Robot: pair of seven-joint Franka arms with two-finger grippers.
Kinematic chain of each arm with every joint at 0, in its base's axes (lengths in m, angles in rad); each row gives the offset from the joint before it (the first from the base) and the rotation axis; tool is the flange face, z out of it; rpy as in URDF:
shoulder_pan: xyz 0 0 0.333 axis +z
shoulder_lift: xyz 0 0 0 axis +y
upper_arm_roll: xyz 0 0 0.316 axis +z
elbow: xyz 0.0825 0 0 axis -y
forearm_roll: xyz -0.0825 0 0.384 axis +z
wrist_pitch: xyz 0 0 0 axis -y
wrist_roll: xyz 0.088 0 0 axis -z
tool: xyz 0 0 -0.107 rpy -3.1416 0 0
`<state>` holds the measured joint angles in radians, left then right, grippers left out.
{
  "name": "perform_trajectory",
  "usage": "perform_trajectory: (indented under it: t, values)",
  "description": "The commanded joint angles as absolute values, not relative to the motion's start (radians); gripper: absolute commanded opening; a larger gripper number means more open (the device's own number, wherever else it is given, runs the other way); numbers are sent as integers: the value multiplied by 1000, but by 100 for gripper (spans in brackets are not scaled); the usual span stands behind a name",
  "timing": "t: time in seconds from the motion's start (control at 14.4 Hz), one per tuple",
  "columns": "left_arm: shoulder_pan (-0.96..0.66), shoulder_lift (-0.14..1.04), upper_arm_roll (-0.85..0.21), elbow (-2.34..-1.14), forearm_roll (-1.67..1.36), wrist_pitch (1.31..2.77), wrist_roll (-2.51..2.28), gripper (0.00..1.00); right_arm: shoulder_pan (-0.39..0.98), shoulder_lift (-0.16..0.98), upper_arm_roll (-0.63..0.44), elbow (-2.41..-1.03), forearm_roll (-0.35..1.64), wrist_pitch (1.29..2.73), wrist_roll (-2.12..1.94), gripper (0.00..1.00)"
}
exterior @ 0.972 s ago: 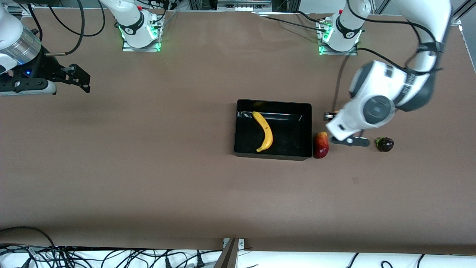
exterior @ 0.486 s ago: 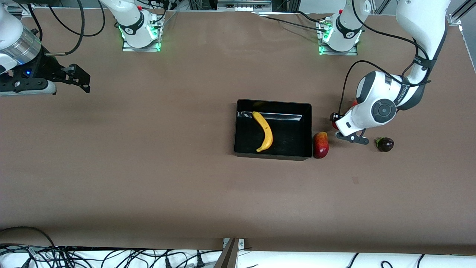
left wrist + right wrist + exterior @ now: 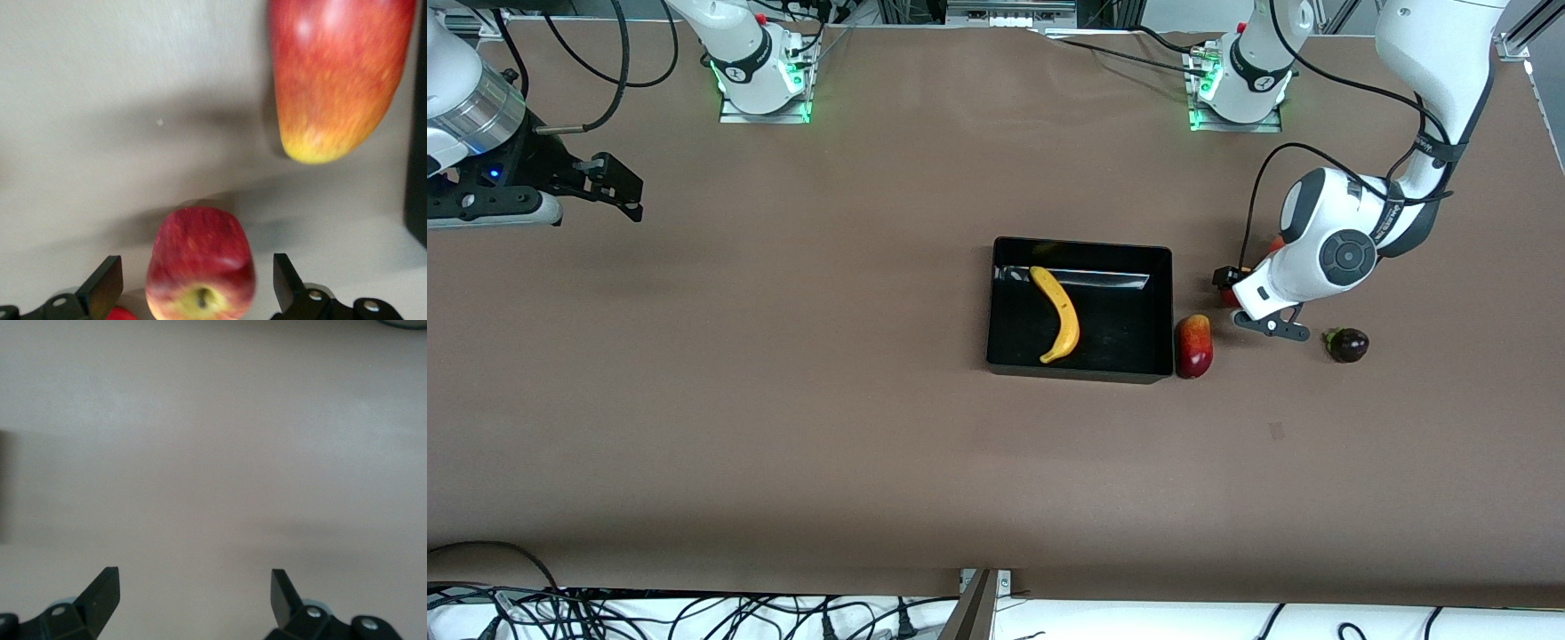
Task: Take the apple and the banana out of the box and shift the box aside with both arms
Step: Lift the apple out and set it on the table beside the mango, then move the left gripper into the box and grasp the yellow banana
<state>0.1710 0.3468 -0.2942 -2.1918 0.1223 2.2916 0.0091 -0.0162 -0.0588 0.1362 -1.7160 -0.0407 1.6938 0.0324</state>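
Note:
The black box (image 3: 1161, 307) sits mid-table with the yellow banana (image 3: 1057, 313) lying inside it. The red apple (image 3: 200, 263) rests on the table just outside the box, toward the left arm's end; in the front view the left hand hides nearly all of it. My left gripper (image 3: 193, 275) is low around the apple, open, with a gap between each finger and the fruit. My left gripper (image 3: 1247, 304) shows beside the box. My right gripper (image 3: 621, 188) waits open over bare table at the right arm's end, its fingertips (image 3: 107, 583) with nothing between them.
A larger oblong red and yellow fruit (image 3: 1194, 347) lies against the box's outer wall, nearer the front camera than the apple. A small dark purple fruit (image 3: 1348, 345) lies toward the left arm's end. Another small red thing (image 3: 121, 313) peeks beside one left finger.
The left arm swung in and settled low at the apple, and its jaws stand wider than before. The right arm, box and banana have not moved.

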Motion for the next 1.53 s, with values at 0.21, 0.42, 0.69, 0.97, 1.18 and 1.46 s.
perform_trajectory:
  t: [0.21, 0.42, 0.69, 0.97, 1.18, 1.46]
  values:
    - [128, 337, -402, -1867, 81, 1984, -96, 100, -34, -54, 153, -1703, -54, 1692, 37, 100]
    - [-19, 371, -410, -1772, 77, 1974, -310, 100, -34, -54, 153, -1703, -54, 1692, 35, 100]
    - [-178, 506, -407, -1706, 83, 2020, -454, 100, -34, -54, 153, -1703, -54, 1692, 35, 100]
    - [-270, 616, -400, -1717, 91, 2186, -598, 100, -34, -54, 153, -1703, -54, 1692, 35, 100]
    - [-278, 670, -397, -1721, 112, 2256, -612, 100, -34, -54, 153, -1703, -54, 1692, 35, 100]
    - [-287, 707, -397, -1721, 144, 2302, -640, 100, -34, -54, 153, -1703, -54, 1692, 35, 100]
